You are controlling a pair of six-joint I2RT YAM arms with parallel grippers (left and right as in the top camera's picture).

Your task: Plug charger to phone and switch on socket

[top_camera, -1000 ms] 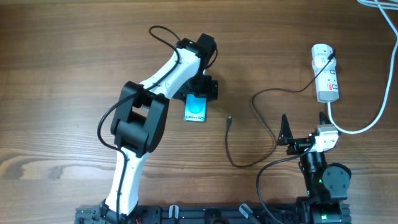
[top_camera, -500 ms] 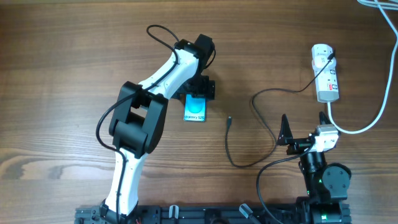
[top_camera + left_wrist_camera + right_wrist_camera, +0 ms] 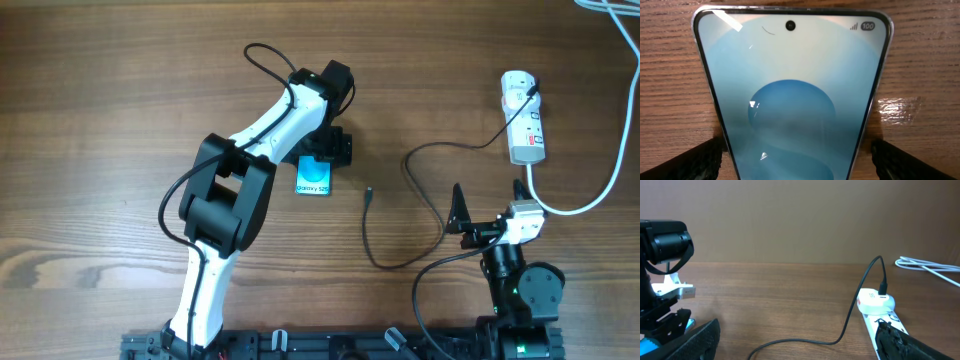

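Observation:
The phone (image 3: 313,178) lies flat on the table, cyan screen up, with a white band at its near end. My left gripper (image 3: 320,155) hangs over its far end, open. In the left wrist view the phone (image 3: 795,90) fills the frame and the fingers (image 3: 695,160) stand on either side, just clear of its edges. The charger (image 3: 425,150) is a thin black cable plugged into the socket (image 3: 523,120), and it loops across the table to a loose tip (image 3: 369,194) right of the phone. My right gripper (image 3: 488,205) rests open near its base, holding nothing.
A thick white cord (image 3: 585,205) runs from the socket's near end out to the right edge. In the right wrist view the socket (image 3: 875,302) and charger cable (image 3: 850,325) lie ahead on the right, and the left arm (image 3: 662,245) stands at the left.
The left arm's wrist has shifted slightly to the right above the phone. The phone, the cable and the right arm have not moved.

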